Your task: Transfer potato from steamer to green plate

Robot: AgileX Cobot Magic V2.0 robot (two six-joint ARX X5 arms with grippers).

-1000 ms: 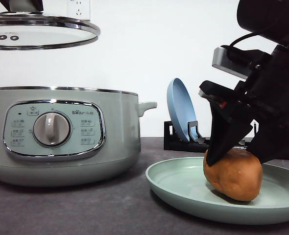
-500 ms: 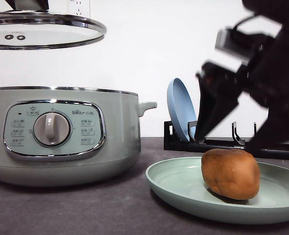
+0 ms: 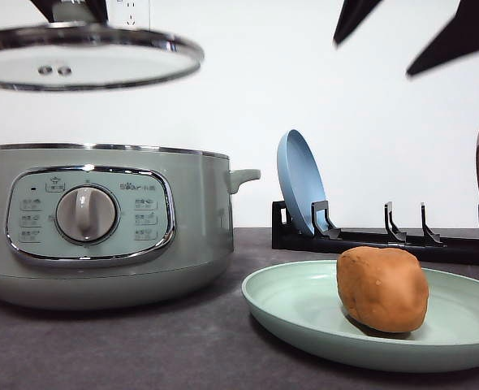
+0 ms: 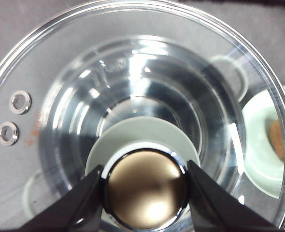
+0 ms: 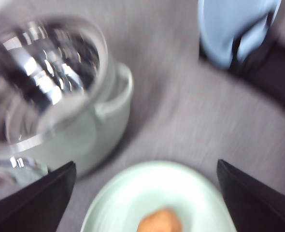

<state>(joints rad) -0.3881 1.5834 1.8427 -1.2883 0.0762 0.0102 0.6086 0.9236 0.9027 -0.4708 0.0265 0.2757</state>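
Steamer (image 3: 101, 223) open on the worktop, glass lid (image 3: 85, 57) held above it. Green plate (image 3: 304, 313) carries the potato (image 3: 382, 289): transfer looks done. Left hand (image 4: 145, 181) clamps the lid knob; lower it level. Right hand (image 3: 414, 32) wide open, empty, high above the plate.

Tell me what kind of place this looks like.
Probably a mock kitchen counter set up for robot trials: an electric steamer stands on a dark tabletop, a dish rack holds upright plates, and a potato lies on a green plate before a plain white wall.
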